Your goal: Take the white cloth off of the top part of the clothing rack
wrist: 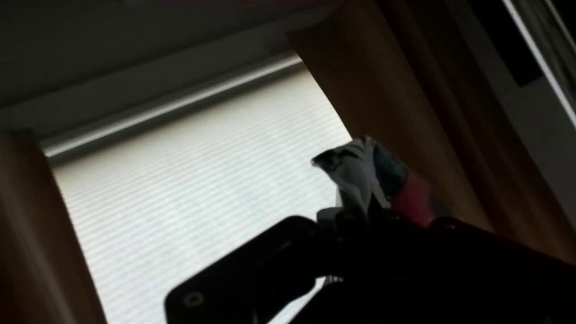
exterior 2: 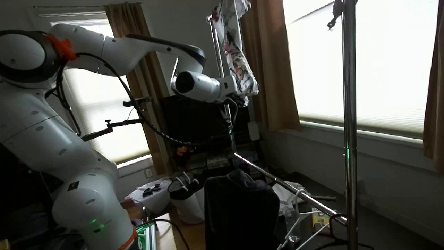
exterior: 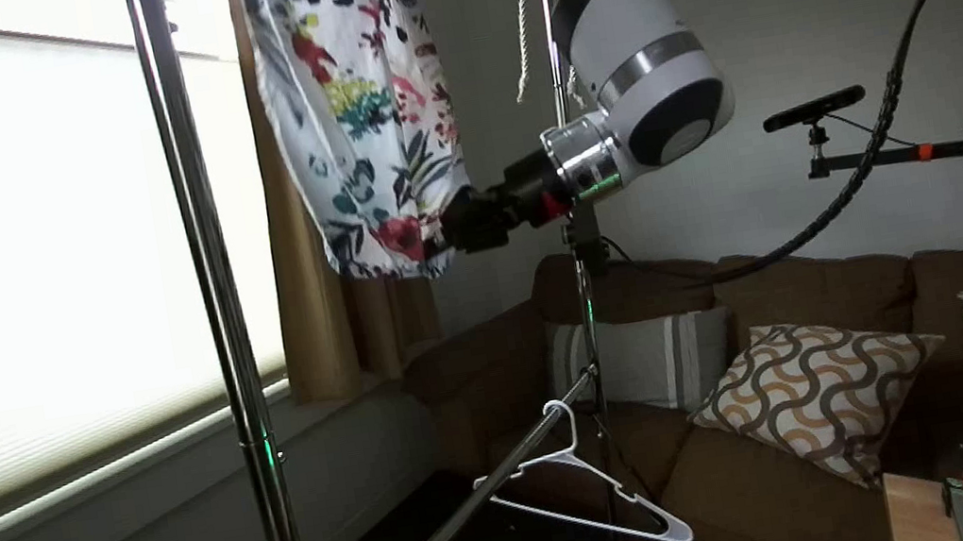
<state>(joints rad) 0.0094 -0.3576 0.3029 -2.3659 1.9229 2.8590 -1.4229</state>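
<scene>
The cloth (exterior: 363,116), white with a floral print, is suspended high at the rack (exterior: 198,208) before a brown curtain (exterior: 314,334), its top cut off from sight in an exterior view. Its lower edge is gripped between the closed jaws of the gripper (exterior: 438,245), and in the wrist view a small fold is seen poking out past them. Below, a white hanger (exterior: 564,457) is hooked on the lower bar (exterior: 444,529), with a brown sofa (exterior: 734,490) seen behind.
</scene>
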